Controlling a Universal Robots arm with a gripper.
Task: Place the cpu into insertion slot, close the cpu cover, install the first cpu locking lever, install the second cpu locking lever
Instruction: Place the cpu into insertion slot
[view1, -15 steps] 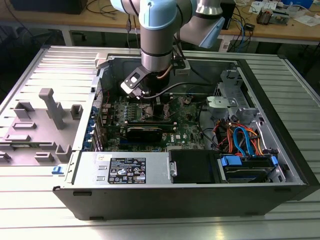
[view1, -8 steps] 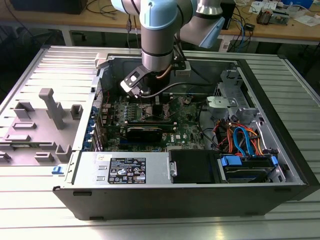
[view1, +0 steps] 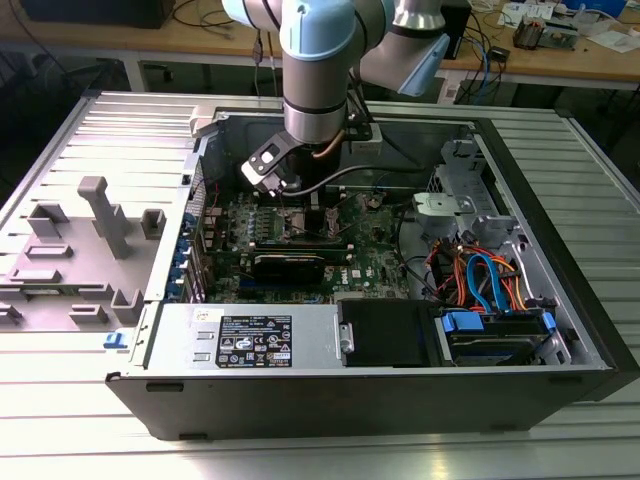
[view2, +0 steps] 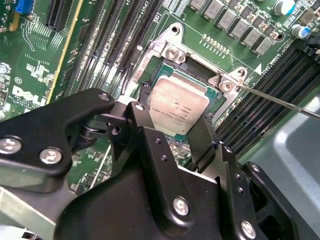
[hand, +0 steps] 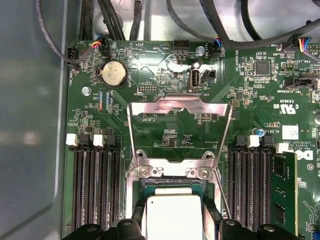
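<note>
Between the end effector's (view2: 176, 114) closed-in fingers, the cpu (view2: 179, 100) is pinched by opposite edges, down at the insertion slot (view2: 197, 67); seating cannot be told. Light, stiff and fragile, it probably suits a gentle, level, edge-only hold. Beyond it, the cpu cover (hand: 165, 106) stands open.

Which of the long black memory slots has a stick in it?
The slot holding the green memory module, outermost in its bank and farthest from the square silver-rimmed socket; the other slots look empty.
</note>
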